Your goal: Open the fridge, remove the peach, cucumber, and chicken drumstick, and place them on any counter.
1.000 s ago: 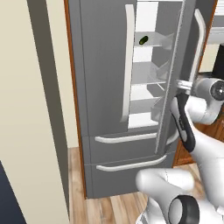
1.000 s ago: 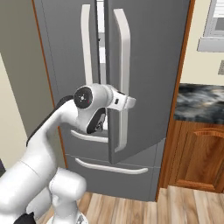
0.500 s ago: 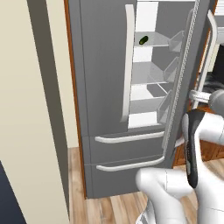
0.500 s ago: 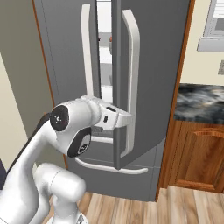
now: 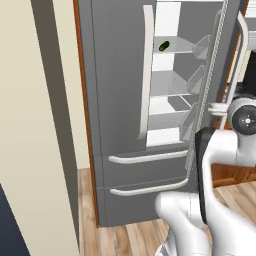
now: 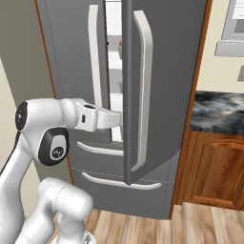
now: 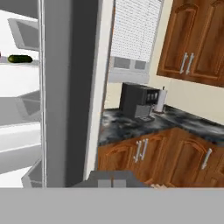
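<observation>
Fridge (image 5: 120, 100) right door stands partly swung; we judge the clenched, empty claw should keep pushing its edge wider, steady, clear of the door bins. Inside, the cucumber (image 5: 163, 45) lies on an upper shelf at twelve o'clock. The tabletop (image 6: 219, 112) waits at three o'clock.

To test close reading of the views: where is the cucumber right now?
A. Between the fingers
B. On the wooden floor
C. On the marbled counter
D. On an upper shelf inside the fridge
D: the cucumber lies on an upper shelf inside the fridge, seen through its partly opened right door.
</observation>
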You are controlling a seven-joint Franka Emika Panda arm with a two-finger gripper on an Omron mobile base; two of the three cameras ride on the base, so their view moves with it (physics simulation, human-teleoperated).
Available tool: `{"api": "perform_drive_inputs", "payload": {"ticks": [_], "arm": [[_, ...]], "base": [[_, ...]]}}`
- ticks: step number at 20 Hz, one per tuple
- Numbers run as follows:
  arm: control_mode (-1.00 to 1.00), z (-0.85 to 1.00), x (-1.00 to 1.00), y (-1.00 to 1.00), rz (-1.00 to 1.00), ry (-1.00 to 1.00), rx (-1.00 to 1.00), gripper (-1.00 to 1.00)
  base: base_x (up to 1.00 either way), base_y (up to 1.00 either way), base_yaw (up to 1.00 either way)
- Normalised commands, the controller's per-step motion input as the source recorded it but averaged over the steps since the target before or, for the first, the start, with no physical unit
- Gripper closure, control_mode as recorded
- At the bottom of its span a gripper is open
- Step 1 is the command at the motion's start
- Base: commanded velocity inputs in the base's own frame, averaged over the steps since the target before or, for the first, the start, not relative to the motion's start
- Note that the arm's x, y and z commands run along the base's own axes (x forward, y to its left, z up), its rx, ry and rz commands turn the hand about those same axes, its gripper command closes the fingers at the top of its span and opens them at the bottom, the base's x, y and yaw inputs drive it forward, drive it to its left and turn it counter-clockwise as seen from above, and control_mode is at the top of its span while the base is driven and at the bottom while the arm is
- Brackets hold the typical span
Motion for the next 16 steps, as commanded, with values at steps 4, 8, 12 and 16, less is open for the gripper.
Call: {"api": "perform_drive_inputs", "payload": {"ticks": [4,8,12,16], "arm": [[-1.00,0.54,0.00,0.61,-0.09,0.21,-0.18,1.00],[-1.00,0.04,0.21,0.35,-0.03,0.30,-0.02,1.00],[-1.00,0.00,0.41,0.12,0.01,0.28,0.00,1.00],[-1.00,-0.02,0.51,0.36,0.00,0.12,-0.09,1.00]], "base": [[0.00,0.00,0.00],[0.00,0.00,0.00],[0.00,0.00,0.00],[0.00,0.00,0.00]]}}
